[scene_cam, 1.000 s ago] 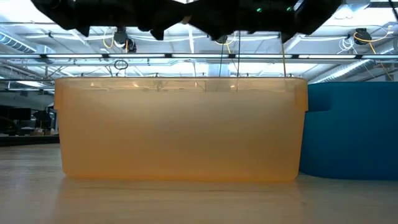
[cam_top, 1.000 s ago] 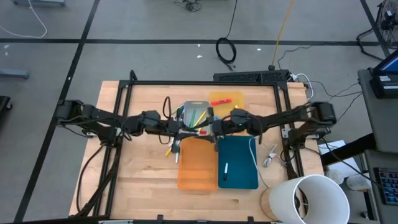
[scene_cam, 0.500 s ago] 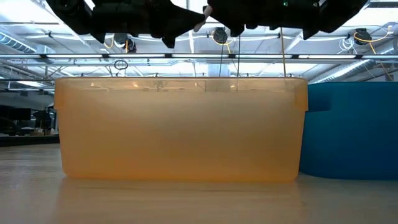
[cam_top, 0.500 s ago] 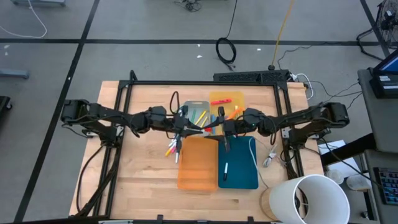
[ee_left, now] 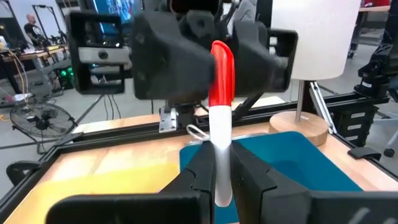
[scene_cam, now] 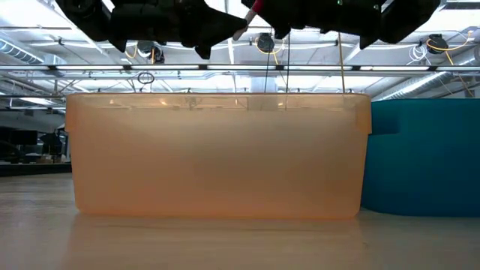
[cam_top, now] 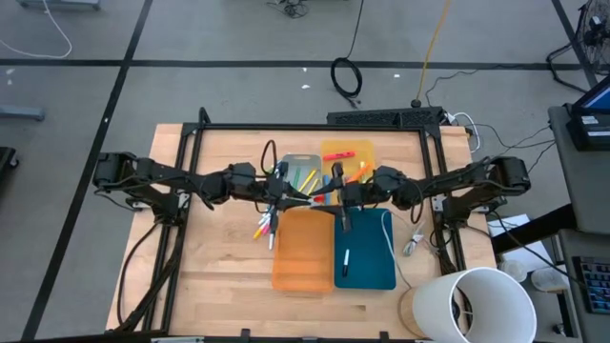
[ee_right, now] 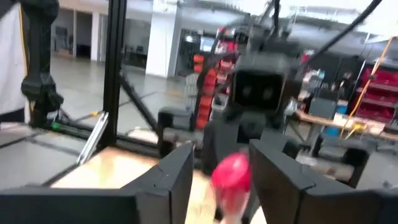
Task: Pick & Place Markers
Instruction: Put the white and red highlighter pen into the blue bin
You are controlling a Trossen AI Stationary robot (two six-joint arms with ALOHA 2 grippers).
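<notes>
Left gripper (ee_left: 216, 180) fingers (ee_left: 198, 177) clenched on a slim round marker (ee_left: 219, 118), white barrel, glossy red cap pointing out past the tips. Right gripper (ee_right: 217, 177) fingers spread, 1 each side of that red cap, touching or not unclear. Below them: smooth rectangular teal tray (cam_top: 367, 250), translucent orange tray (cam_top: 302, 252).

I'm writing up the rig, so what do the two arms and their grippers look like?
Both arms, the left arm and the right arm, are black, slender and jointed, with dark cables trailing from their bases. The left gripper and right gripper have flat, matte black fingers.
</notes>
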